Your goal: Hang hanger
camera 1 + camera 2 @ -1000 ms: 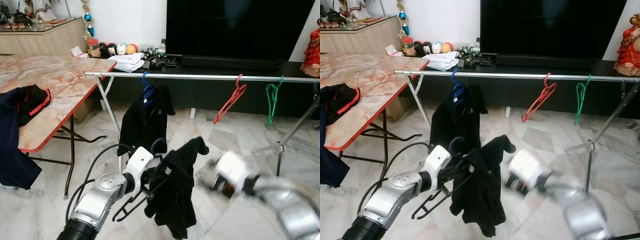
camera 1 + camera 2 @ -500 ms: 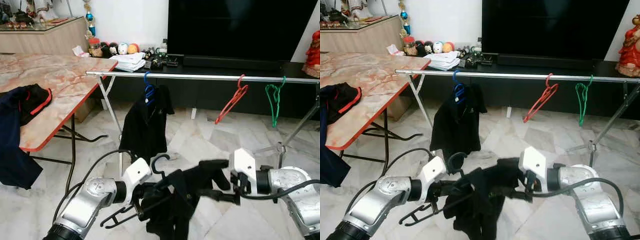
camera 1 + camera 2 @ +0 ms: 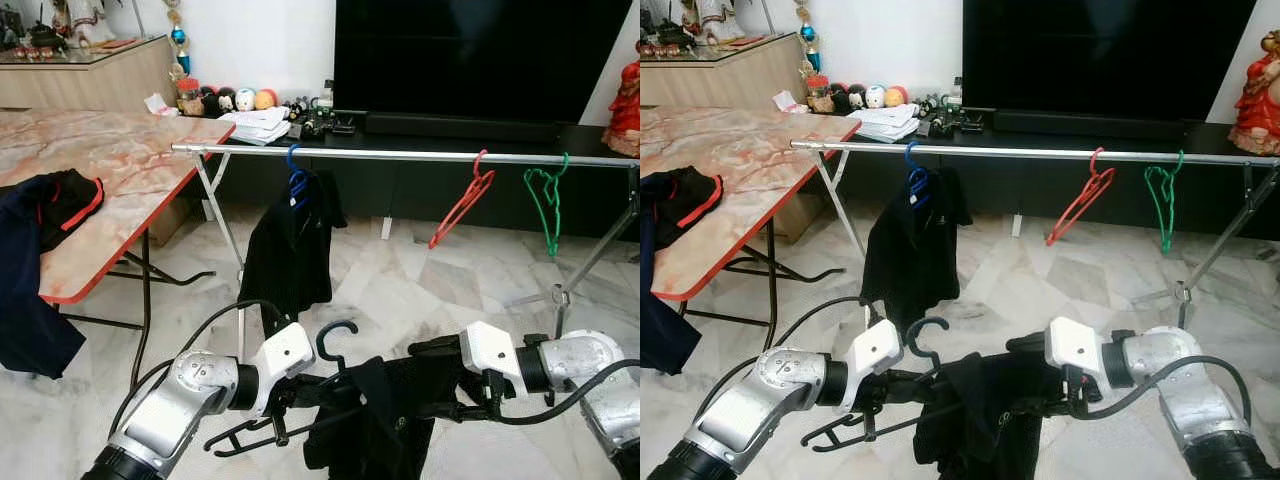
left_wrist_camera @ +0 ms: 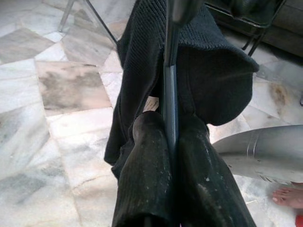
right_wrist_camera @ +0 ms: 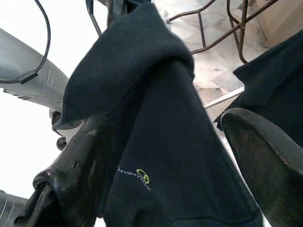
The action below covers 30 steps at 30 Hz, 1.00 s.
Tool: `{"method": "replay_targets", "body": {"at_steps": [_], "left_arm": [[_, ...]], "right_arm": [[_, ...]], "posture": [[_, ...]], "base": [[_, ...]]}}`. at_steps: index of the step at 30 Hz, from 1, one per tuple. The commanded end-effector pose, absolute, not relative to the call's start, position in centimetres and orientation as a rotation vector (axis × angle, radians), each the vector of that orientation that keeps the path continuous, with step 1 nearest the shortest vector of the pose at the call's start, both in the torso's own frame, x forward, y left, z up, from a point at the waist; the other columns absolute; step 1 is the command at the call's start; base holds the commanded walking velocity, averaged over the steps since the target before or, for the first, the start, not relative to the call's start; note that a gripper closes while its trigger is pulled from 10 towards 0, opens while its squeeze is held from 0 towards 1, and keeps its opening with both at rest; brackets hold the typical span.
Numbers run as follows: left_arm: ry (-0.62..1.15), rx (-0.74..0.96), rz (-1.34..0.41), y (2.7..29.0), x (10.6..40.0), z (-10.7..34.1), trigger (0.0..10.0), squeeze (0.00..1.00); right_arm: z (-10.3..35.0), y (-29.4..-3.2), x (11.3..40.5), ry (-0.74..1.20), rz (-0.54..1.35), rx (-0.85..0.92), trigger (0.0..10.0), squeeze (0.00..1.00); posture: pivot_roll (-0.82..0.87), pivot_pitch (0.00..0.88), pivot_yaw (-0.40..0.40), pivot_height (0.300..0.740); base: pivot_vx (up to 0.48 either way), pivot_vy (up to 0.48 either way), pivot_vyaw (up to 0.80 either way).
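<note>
Marble floor (image 3: 420, 290) fills the room, and a long metal rail (image 3: 400, 155) crosses it in front of a dark TV cabinet (image 3: 450, 130). On the rail hang a blue hanger (image 3: 296, 180) that carries a black shirt (image 3: 290, 250), then a red hanger (image 3: 460, 205), and beside this a green hanger (image 3: 545, 200) near the end of the rail. At the other end of the rail stands a desk (image 3: 110, 160) with a marble top and red edge, and dark clothes (image 3: 35, 260) lie over its near edge. Well below the rail, in front of the robot, the left hand (image 3: 290, 395) is closed on a black hanger (image 3: 335, 345); in the left wrist view its two fingers (image 4: 147, 175) press together on the thin bar of this hanger. A black garment (image 3: 375, 425) is draped over the black hanger and hangs down toward the floor; its hook points up, not on the rail yet. The right hand (image 3: 450, 385) is at the other side of the garment, with its fingers (image 5: 80, 161) spread apart around the cloth.
</note>
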<state>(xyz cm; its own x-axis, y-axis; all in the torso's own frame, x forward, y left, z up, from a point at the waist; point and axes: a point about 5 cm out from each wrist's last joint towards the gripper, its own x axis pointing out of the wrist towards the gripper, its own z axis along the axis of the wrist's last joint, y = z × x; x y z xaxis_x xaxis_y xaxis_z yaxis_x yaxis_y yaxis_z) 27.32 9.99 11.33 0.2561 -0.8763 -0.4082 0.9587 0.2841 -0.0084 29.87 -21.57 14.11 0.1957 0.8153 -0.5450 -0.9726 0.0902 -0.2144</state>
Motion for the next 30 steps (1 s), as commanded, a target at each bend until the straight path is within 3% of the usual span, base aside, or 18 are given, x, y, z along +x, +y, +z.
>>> {"method": "replay_targets", "body": {"at_steps": [1,19,30], "left_arm": [[0.306,0.285,-1.304,9.3,27.3,12.7,10.0,0.0],[0.271,0.325,-1.385,7.3,26.9,13.8,10.0,0.0],[0.262,0.323,-1.39,7.1,26.9,14.1,10.0,0.0]], "right_arm": [[14.8,-21.2,30.1,0.279,1.382,-0.583,10.0,0.0],[13.2,-19.3,30.4,0.29,1.512,-0.645,10.0,0.0],[13.3,-19.5,30.8,0.278,1.482,-0.62,10.0,0.0]], "posture": [[0.04,0.0,0.026,0.74],[0.06,0.0,0.015,0.74],[0.06,0.0,0.012,0.74]], "base": [[0.0,0.0,0.0],[0.0,0.0,0.0],[0.0,0.0,0.0]]}}
